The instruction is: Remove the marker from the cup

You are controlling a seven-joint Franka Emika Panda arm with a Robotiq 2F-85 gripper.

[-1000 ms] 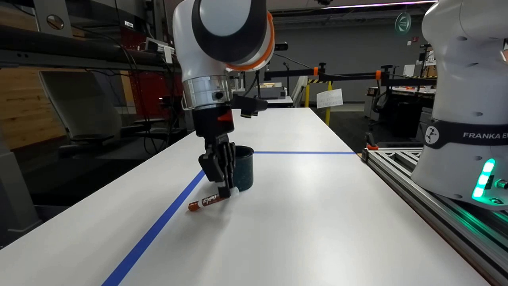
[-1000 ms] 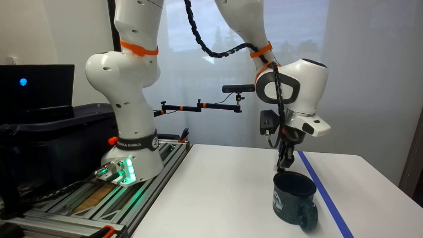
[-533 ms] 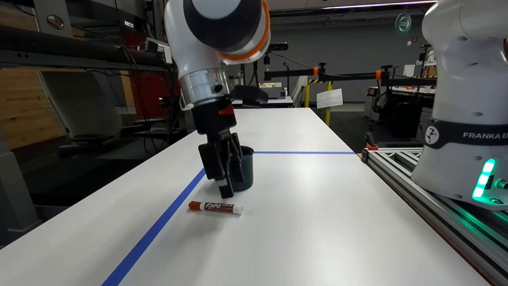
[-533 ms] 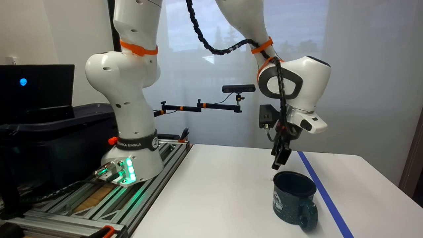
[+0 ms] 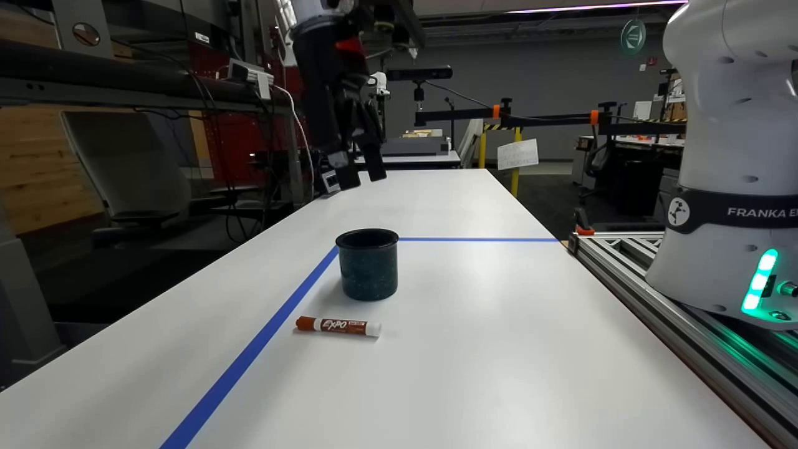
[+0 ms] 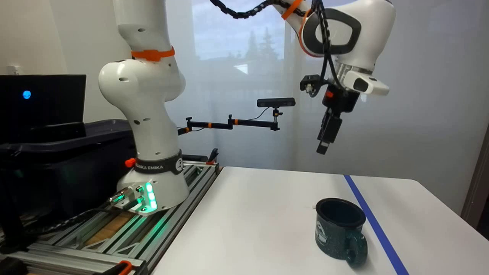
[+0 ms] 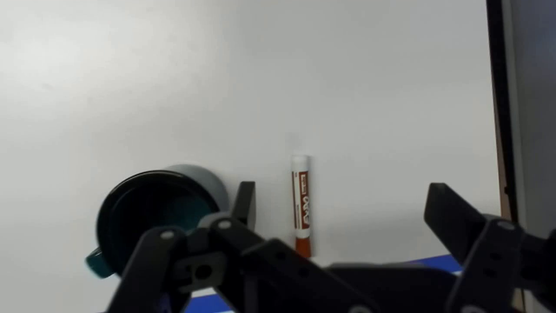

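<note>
The marker (image 5: 338, 326), red-brown with a white end, lies flat on the table outside the cup (image 5: 369, 271). The dark teal cup stands upright close by; its handle shows in an exterior view (image 6: 357, 248). There the cup hides nearly all of the marker. My gripper (image 5: 363, 176) hangs well above both. In the wrist view the fingers of the gripper (image 7: 342, 188) are spread wide, with nothing held. The marker (image 7: 302, 200) appears below, between them, nearer the left finger. A finger covers part of the cup (image 7: 182, 211).
Blue tape lines (image 5: 249, 352) run along and across the white table (image 5: 499, 349). The robot's base (image 6: 156, 191) stands on a metal frame beside it. A camera on a bracket arm (image 6: 276, 102) reaches in behind. The table's edge (image 7: 499, 130) shows at the right of the wrist view.
A second ago the fingers were at the marker's white end, low beside the cup. The marker has been let go and now rests flat; the gripper has opened and risen.
</note>
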